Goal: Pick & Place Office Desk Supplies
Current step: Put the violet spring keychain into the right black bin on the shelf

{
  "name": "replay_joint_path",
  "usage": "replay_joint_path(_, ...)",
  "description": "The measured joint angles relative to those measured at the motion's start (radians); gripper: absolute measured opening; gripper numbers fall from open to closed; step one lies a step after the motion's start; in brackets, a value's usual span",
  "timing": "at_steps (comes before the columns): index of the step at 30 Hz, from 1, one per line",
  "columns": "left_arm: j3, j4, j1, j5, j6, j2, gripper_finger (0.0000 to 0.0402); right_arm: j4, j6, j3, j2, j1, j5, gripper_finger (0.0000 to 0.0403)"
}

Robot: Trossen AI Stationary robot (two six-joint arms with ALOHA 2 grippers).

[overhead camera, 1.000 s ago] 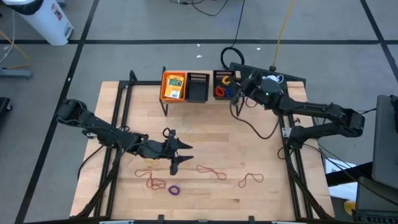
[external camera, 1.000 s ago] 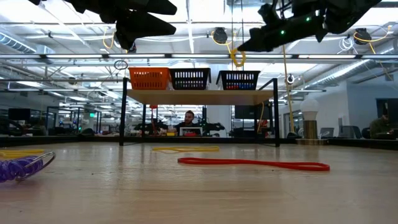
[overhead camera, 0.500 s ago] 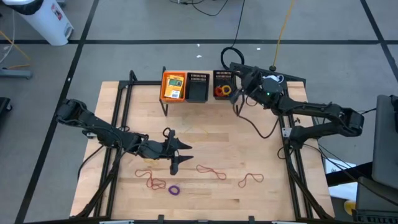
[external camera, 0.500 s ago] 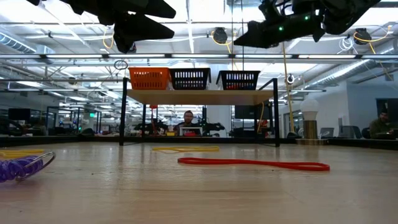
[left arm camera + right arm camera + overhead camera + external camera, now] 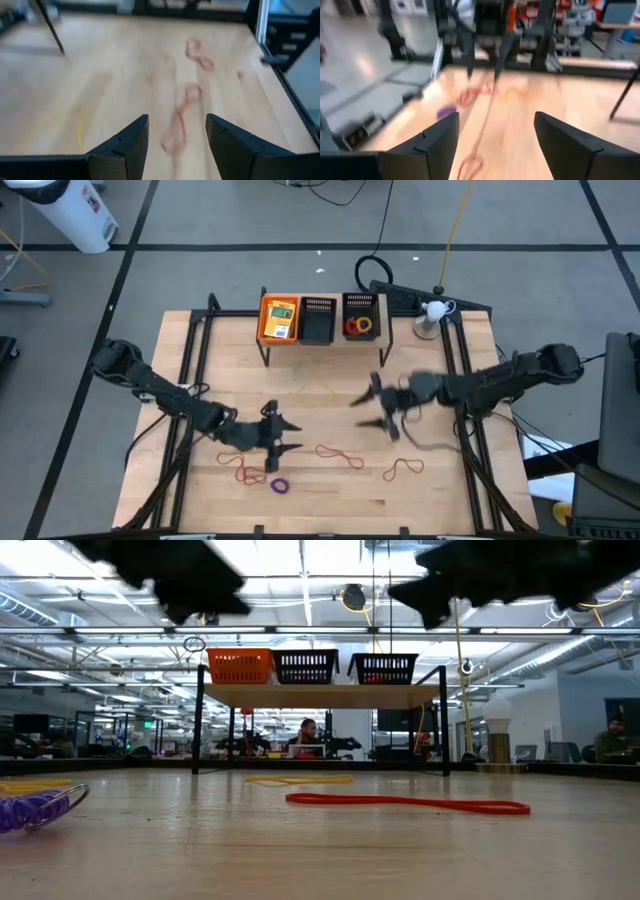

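From above, I see my left gripper (image 5: 283, 437) poised over the rubber-band loops (image 5: 338, 454) lying on the table's (image 5: 320, 390) near half, my right gripper (image 5: 372, 408) mid-table. At table height, one red loop (image 5: 408, 803) lies flat. Both wrist views show fingers spread, empty. I judge the loops light, limp and thin; I would pinch a single strand flush against the wood.

Two dark jointed arms, each pincer with angular black fingers (image 5: 125, 150).
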Motion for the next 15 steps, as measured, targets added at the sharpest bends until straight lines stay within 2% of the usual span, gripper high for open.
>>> replay_joint_path(4,0.000,-0.150,-0.081,-0.014,-0.191,0.000,0.0195,0.121,0.003,-0.094,0.059,0.184,0.215,0.0242)
replay_joint_path(7,0.000,-0.227,-0.115,-0.021,-0.307,0.000,0.0195,0.243,0.003,-0.142,0.124,0.261,0.321,0.0239)
replay_joint_path(10,0.001,-0.270,-0.137,0.016,-0.404,0.010,0.0195,0.352,0.002,-0.169,0.210,0.292,0.371,0.0237)
replay_joint_path(15,0.002,-0.294,-0.138,0.166,-0.545,0.090,0.0195,0.494,-0.003,-0.175,0.342,0.285,0.373,0.0237)
